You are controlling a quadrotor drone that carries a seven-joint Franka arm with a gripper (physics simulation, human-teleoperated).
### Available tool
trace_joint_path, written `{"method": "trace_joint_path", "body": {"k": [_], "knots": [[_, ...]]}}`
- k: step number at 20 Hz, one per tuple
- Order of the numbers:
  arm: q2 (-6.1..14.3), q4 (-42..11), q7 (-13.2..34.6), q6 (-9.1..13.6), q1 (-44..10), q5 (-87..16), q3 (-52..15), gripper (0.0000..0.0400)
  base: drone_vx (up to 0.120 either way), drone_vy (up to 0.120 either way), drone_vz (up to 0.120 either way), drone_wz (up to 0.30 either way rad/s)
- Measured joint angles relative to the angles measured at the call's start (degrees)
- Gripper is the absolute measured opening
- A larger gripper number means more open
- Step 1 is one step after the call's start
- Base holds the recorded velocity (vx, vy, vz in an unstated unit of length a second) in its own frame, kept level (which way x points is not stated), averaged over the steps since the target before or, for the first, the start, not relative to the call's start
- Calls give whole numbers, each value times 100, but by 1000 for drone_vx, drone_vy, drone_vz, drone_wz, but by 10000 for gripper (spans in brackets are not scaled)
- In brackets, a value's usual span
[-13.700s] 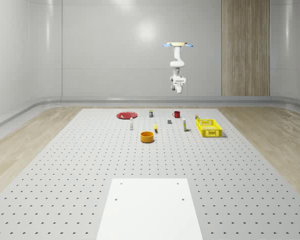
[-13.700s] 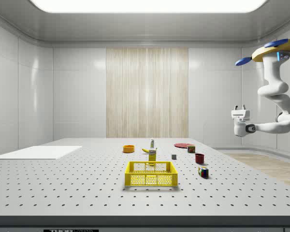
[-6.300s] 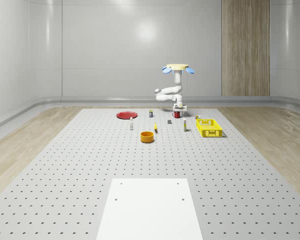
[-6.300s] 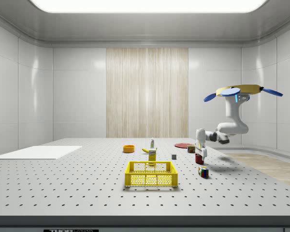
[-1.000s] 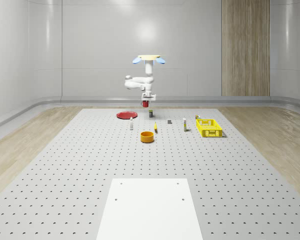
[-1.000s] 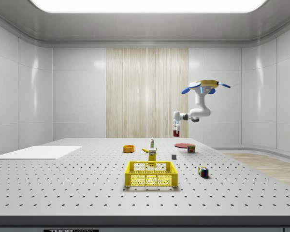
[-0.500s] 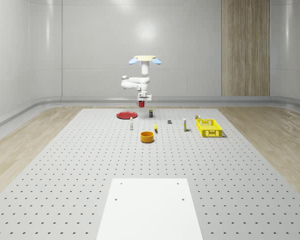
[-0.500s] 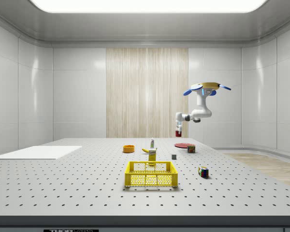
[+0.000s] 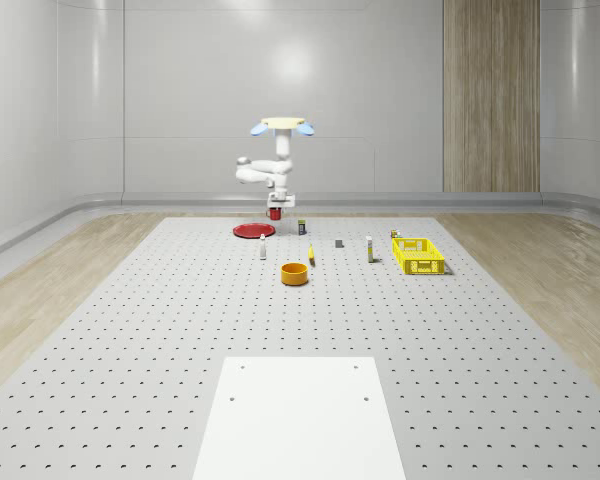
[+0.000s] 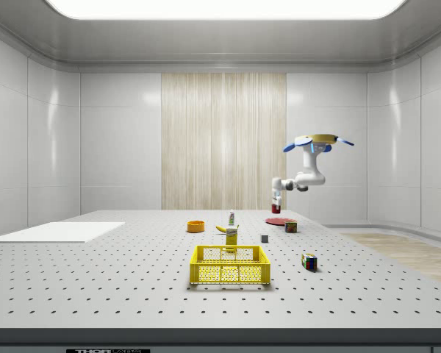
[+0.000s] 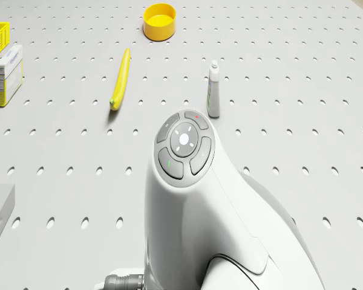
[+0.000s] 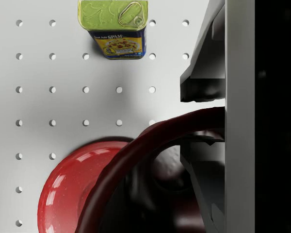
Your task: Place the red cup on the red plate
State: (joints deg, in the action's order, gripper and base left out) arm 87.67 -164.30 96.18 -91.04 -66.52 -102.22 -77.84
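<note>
Seemingly gripped, red cup (image 12: pixel 136 160) hangs above red plate (image 12: pixel 68 194)

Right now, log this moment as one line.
drone: hovering near red plate | gripper: shut on red cup | cup: airborne, beside plate | placement: not yet done

The red plate (image 12: pixel 68 189) lies bare, open from above. A Spam tin (image 12: pixel 113 28) stands near it on the surface (image 12: pixel 48 107), with clear room between.
</note>
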Motion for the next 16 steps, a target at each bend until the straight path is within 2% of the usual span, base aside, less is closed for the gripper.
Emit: {"method": "trace_joint_path", "body": {"k": [6,8,12,16], "knots": [[28,1,5,-26,-6,11,-4,100,-120,-120,-120,0],[37,1,6,-34,-8,15,-5,100,-120,-120,-20,0],[53,2,9,-50,-12,21,-8,100,0,-120,0,0],[69,3,12,-65,-16,28,-10,100,0,-120,-110,0]]}}
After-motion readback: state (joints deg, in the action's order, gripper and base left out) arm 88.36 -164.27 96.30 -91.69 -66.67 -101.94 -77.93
